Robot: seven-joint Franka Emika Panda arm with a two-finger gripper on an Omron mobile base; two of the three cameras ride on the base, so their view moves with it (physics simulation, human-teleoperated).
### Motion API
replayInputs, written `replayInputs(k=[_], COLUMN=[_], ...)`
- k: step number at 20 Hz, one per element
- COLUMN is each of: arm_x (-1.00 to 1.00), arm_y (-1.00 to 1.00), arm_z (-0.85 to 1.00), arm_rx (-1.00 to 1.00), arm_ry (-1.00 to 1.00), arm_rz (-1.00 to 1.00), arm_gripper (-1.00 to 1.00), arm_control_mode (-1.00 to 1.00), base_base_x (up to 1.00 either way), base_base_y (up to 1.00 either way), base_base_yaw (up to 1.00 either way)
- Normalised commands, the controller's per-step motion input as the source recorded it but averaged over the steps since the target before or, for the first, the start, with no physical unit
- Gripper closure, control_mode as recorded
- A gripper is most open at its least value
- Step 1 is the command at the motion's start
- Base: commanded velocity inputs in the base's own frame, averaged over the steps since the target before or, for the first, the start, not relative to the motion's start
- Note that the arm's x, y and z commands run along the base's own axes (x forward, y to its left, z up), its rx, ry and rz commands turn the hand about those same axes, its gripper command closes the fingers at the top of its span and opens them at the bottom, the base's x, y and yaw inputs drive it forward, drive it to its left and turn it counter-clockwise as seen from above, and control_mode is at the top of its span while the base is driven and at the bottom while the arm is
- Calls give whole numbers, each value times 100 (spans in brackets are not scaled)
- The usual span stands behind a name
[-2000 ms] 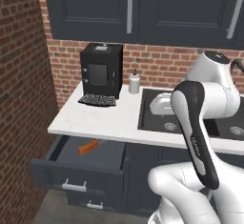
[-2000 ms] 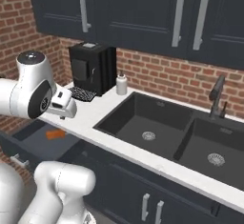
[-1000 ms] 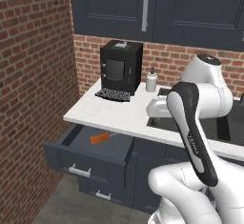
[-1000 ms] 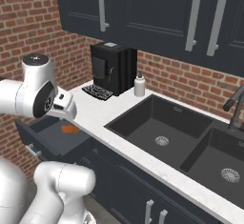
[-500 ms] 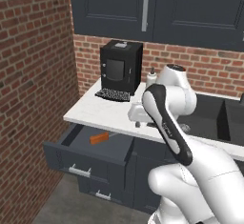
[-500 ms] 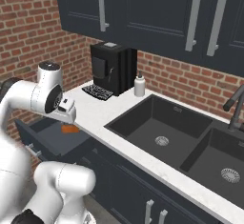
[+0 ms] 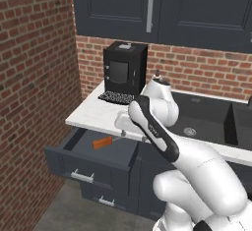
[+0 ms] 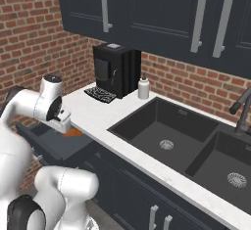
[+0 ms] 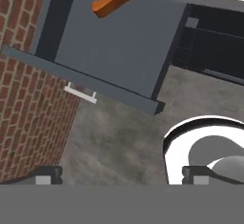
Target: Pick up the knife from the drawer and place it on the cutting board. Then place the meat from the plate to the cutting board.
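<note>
While spread wide and empty, the hand [image 9: 121,174] above the open drawer [image 9: 114,51], knife [image 9: 111,2] well ahead.

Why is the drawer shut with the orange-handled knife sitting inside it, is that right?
Not quite. The drawer is pulled open, not shut; the left base view shows it. The knife does lie inside it, orange handle up.

- Even, flat rendered light; moderately bright, no glare.
- Soft shading under the table [image 7: 93,114] edge, into the drawer [image 7: 86,151].
- Slightly soft, low-detail textures; edges jagged.
- Hand view sharp enough; no edge distortion.
</note>
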Motion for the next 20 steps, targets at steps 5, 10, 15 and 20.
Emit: replayInputs(k=[5,10,15,20], arm_x=[36,43,27,21], arm_y=[19,1,33,48], arm_z=[-44,-35,-21,-18], arm_rx=[9,7,-6,-13], arm_ry=[17,15,6,4], arm_rz=[0,-5,-10,-14], arm_gripper=[-100,-100,-100,-100], arm_control_mode=[-100,-100,-100,-100], base_base_x=[0,0,0,0], base_base_y=[0,0,0,0], base_base_yaw=[0,0,0,0])
